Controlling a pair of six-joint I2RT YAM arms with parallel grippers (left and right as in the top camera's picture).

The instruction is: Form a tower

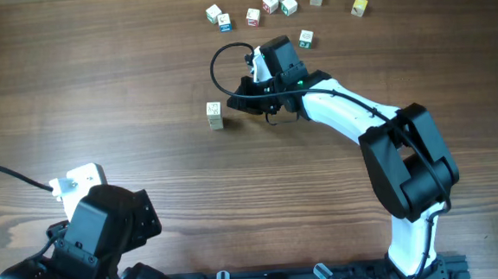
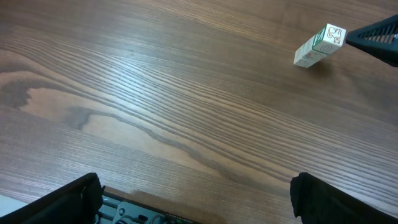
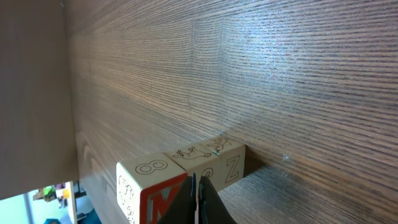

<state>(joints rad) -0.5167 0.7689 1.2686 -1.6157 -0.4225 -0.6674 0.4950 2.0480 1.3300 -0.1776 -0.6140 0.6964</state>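
- Right claw (image 3: 198, 198): pinched closed, empty, just beside the tower (image 1: 215, 115), possibly touching; left claw (image 2: 199, 208) wide.
- Tower: three cubes, mid-table; step seemingly between placements; next calls for opening, then fetching a loose cube (image 1: 306, 39).

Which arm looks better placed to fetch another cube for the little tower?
Probably the right. The right claw, though shut, sits beside the tower, nearer the loose cubes at the far edge. The left claw is open but rests far back at the near corner.

Your table (image 1: 98, 79) is brown wood grain, evenly lit; right wrist view shows soft glare (image 3: 267, 43) toward 1 o'clock.
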